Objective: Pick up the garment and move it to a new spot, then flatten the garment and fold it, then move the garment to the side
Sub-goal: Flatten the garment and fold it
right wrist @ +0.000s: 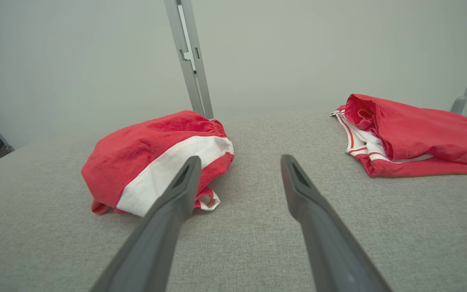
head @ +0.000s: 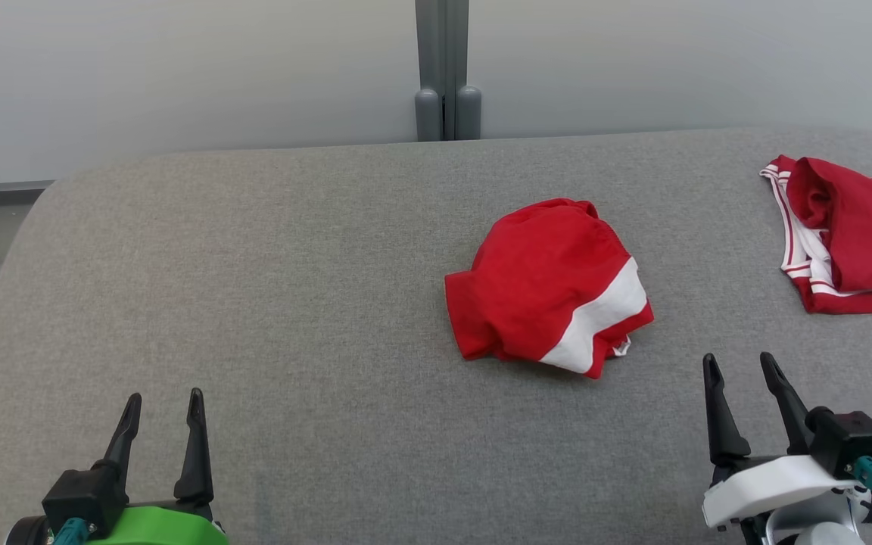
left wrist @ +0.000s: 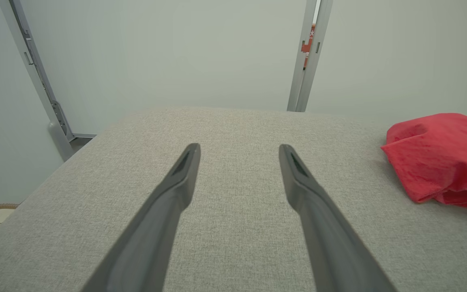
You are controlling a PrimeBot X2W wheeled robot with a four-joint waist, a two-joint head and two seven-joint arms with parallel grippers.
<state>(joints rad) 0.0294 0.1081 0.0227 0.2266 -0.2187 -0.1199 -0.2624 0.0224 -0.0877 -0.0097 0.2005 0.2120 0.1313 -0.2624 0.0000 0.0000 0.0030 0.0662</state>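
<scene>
Crumpled red-and-white garment (head: 549, 288) mid-table; right gripper (head: 739, 363) near it, left gripper well off to the left, both spread wide, empty (second garment (head: 852, 242) far right).

no legible text here. a small tag (right wrist: 209, 201) on the red garment (right wrist: 144, 158) carries orange print, too small to read.

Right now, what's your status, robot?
Left gripper and right gripper open, empty. Red-and-white garment crumpled on table, not held. Second garment far right, nothing blocking.
</scene>
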